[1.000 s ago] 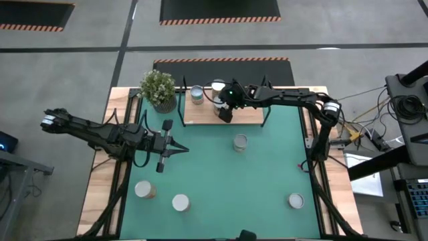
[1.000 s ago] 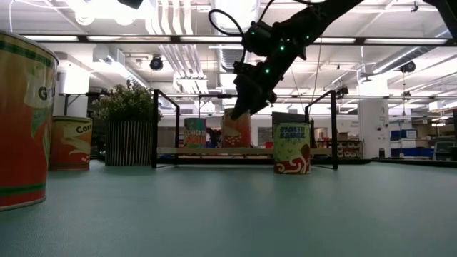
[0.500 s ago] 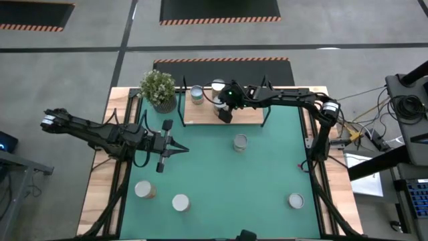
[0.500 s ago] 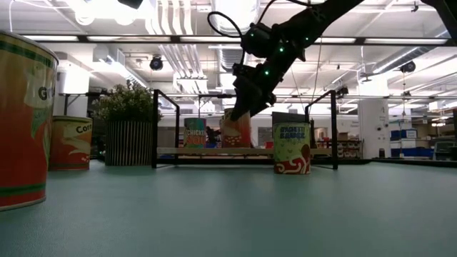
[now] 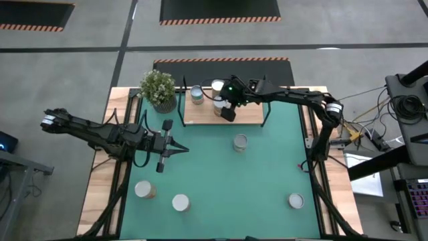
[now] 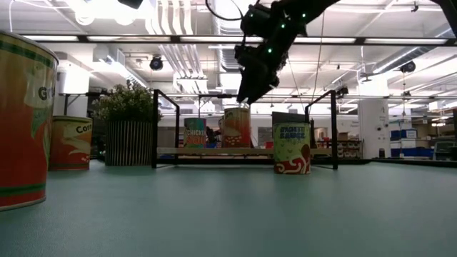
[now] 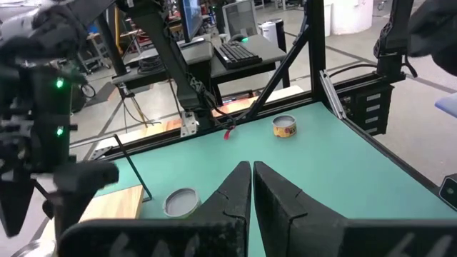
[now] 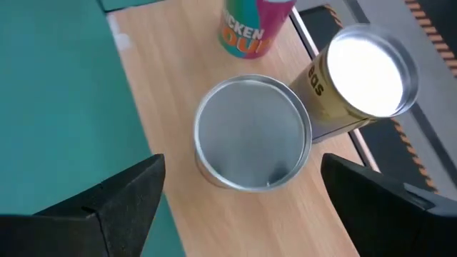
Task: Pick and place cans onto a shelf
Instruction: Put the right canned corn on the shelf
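The left hand [image 5: 175,148], fingers together, waits over the table [image 5: 221,174], two cans [image 5: 143,190] nearer its front edge. The right hand [image 5: 228,111], fingers apart, hovers above a can [image 8: 253,133] on the shelf [image 5: 251,117], two more cans [image 8: 360,75] just beyond, a plant [image 5: 158,88] leftward.

Three cans [image 5: 218,102] on shelf [image 5: 247,117] at mat's far edge; plant [image 5: 158,89] left of shelf; four cans on mat [image 5: 214,181].
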You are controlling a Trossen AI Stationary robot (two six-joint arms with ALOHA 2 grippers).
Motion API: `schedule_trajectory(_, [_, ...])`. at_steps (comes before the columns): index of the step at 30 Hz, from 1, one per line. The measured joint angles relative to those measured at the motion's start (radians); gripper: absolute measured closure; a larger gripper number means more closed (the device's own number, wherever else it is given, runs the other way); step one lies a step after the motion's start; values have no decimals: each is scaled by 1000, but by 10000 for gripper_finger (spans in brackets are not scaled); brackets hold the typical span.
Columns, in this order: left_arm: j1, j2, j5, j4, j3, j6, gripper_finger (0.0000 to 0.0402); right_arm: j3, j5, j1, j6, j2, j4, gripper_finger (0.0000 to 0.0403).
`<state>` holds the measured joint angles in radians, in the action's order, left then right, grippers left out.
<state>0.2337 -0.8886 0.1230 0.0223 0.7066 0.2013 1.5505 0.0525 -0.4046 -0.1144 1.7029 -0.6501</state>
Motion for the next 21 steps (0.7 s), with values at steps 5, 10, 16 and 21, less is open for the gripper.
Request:
schedule_trajectory(5, [0,0,0,-1,0,0,402,-33,-1,16,-61,-64,-24,70])
schedule_trajectory(10, [0,0,0,-5,0,0,402,-135,-19,28,-81,-140,-4,169])
schedule_trajectory(16, [0,0,0,-5,0,20,402,-379,-52,27,-42,-182,270,322])
schedule_trajectory(21, [0,0,0,-5,0,23,402,-537,-53,27,-41,-157,570,387])
